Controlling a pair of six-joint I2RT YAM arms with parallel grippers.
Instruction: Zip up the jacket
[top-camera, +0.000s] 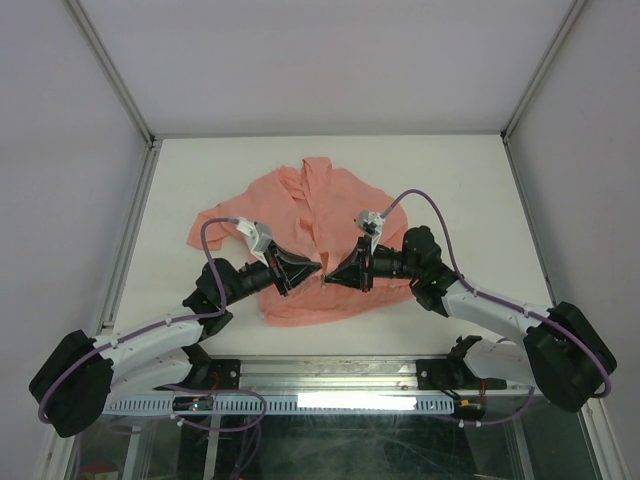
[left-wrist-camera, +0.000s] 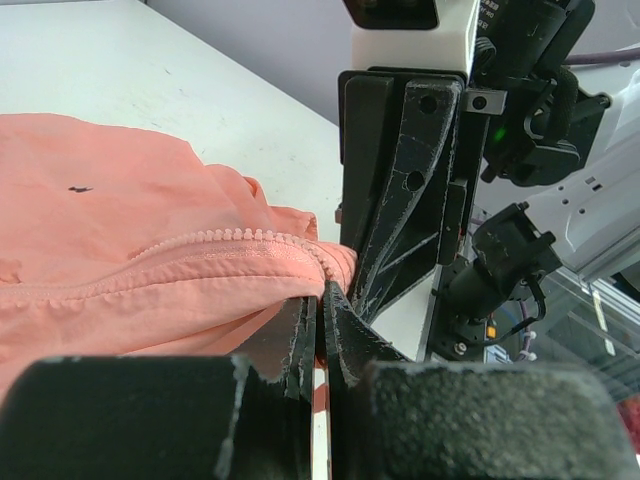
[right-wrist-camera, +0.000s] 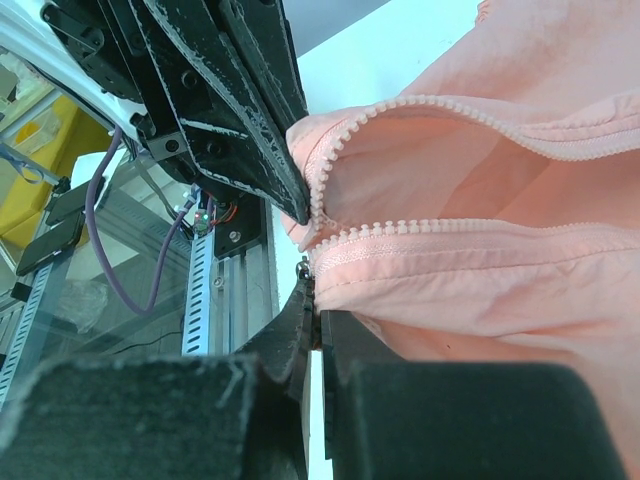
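Salmon-pink, thin, wrinkled fabric jacket (top-camera: 310, 215), lying at the middle of the flat white table (top-camera: 450, 180) with its front open. I see my left gripper (top-camera: 314, 268) pinched closed on the lower hem beside the pink zipper teeth (left-wrist-camera: 230, 236). My right gripper (top-camera: 330, 278) is clamped on the opposite zipper edge, with the two grippers' tips just beside each other.

High rear camera looking down; opposed wrist cameras, close, both on the jacket (left-wrist-camera: 120, 210) front.

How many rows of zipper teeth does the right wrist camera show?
2: the upper row curves over a fold of the jacket; the lower row runs straight beneath it. Others may be hidden.
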